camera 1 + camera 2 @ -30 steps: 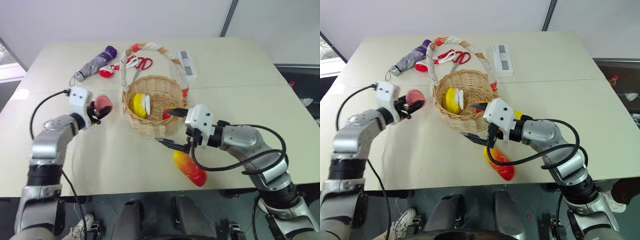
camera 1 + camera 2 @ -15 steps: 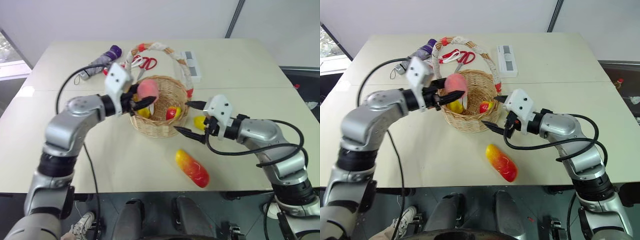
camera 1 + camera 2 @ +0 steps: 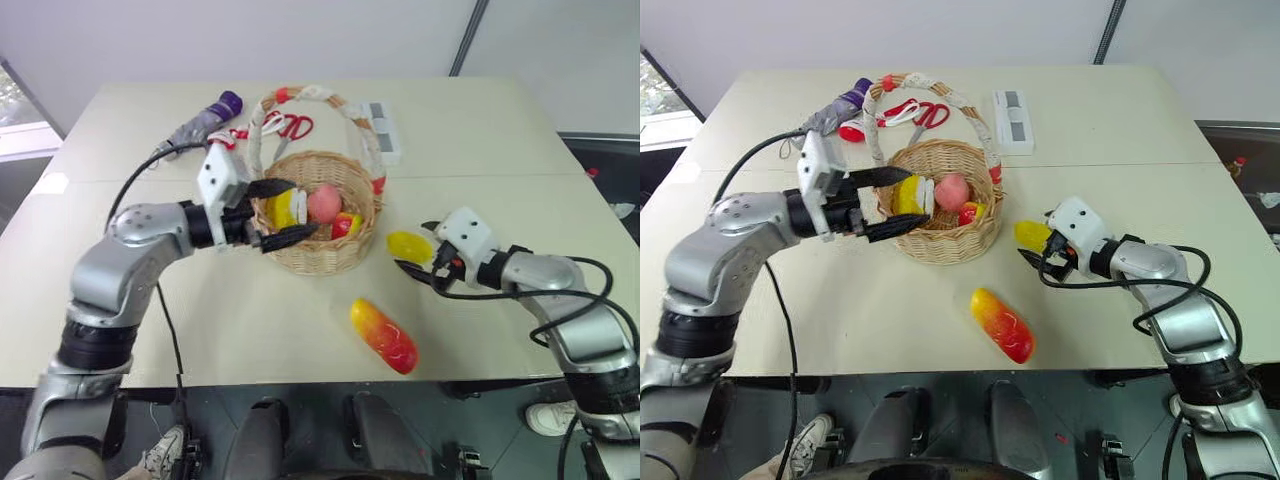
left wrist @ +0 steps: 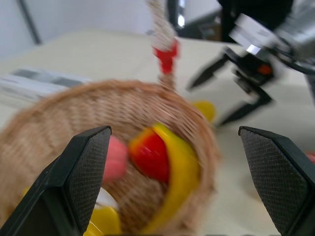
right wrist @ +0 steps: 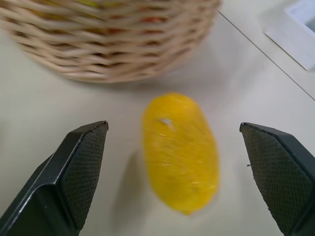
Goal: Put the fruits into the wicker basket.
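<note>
Right wrist view: my right gripper [image 5: 174,147] gapes wide at the lemon [image 5: 180,151]. Left gripper [image 3: 283,212] gapes empty over the basket [image 3: 320,250], peach [image 3: 324,202] inside.

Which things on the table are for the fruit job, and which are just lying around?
For the job:
- wicker basket
- peach, in the basket
- lemon, on the table beside the basket
- mango, on the table
- other fruits already in the basket

Just lying about:
- folded umbrella
- red-handled scissors
- white power strip
</note>
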Tool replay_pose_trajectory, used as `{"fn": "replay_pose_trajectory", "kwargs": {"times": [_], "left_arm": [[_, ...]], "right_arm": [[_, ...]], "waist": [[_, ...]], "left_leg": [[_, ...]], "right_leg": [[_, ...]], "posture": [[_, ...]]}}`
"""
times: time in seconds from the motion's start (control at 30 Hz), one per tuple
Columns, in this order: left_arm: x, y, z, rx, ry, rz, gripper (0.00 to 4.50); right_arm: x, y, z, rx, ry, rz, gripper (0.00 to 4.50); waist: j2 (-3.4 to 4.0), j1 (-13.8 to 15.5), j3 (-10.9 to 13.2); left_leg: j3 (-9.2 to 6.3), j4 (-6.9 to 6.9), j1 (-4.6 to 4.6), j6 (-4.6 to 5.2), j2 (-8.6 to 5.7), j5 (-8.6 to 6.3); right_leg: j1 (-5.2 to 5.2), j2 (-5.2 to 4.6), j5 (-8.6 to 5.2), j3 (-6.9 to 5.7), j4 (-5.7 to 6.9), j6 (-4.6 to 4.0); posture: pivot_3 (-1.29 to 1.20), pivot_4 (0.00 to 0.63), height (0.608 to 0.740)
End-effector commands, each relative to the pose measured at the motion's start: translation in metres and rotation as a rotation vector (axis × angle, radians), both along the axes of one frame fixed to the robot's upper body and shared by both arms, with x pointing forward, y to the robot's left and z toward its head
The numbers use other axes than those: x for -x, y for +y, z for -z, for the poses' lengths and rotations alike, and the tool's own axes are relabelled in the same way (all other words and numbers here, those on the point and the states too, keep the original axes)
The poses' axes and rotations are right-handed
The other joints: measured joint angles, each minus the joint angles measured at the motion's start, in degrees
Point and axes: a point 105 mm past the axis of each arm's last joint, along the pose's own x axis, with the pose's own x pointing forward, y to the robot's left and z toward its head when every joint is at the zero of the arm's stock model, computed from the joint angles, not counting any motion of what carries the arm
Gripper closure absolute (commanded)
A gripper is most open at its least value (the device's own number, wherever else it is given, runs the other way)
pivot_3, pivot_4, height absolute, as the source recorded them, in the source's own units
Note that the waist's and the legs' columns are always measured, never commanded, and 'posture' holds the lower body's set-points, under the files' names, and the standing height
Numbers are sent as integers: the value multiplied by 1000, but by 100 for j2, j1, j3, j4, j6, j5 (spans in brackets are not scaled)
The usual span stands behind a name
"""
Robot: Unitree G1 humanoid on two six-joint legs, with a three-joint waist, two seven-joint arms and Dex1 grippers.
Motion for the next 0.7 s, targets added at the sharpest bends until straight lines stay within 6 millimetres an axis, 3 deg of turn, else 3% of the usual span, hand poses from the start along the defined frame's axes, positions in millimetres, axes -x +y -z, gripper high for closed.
{"fn": "replay_pose_trajectory", "kwargs": {"times": [0.03,0.13,0.17,0.23,0.33,0.37,0.47,0.53,0.7], "left_arm": [[21,-10,-5,-17,-28,73,75],[27,-12,0,-31,-24,71,75],[27,-12,1,-30,-22,65,9],[28,-12,3,-38,-22,63,0],[29,-12,4,-40,-22,63,0],[28,-11,3,-39,-23,59,0],[22,-3,1,-21,-36,13,0],[16,9,0,-8,-36,-38,0],[6,42,5,48,-4,-157,0]], "right_arm": [[-11,-3,3,15,-3,24,0],[-12,0,6,-21,26,19,0],[-13,0,7,-26,33,17,260],[-11,1,9,-26,45,6,845],[-11,-1,6,-14,27,16,2356],[-10,-3,3,-5,14,18,2658],[0,-6,-13,44,-53,-25,2658],[17,-1,-28,86,-97,-126,2658],[59,37,-66,41,-130,-394,2658]], "waist": [[0,26,0],[0,55,0],[0,54,0],[0,51,0],[0,35,0],[0,31,0],[4,42,2],[4,49,2],[3,-9,2]], "left_leg": [[-2,0,-1,0,0,0],[-5,1,-3,0,-2,0],[-5,1,-4,0,-2,0],[-5,1,-4,0,-2,0],[-6,1,-2,0,-1,0],[-5,1,-1,0,-1,0],[-5,1,-2,0,-1,0],[-6,0,-3,0,-1,0],[-5,-1,4,3,9,-2]], "right_leg": [[1,-1,0,-1,0,0],[2,-4,0,-1,-1,0],[3,-5,0,-1,-1,0],[2,-5,0,-1,-1,0],[3,-2,0,-2,-1,0],[3,-1,0,-2,-1,0],[3,0,0,-2,-1,0],[2,-2,0,-3,-1,0],[5,2,-1,-2,-2,1]], "posture": [[0,150,740],[0,150,740],[0,150,740],[0,150,740],[0,150,740],[0,150,740],[0,150,740],[0,150,740],[0,150,740]]}}
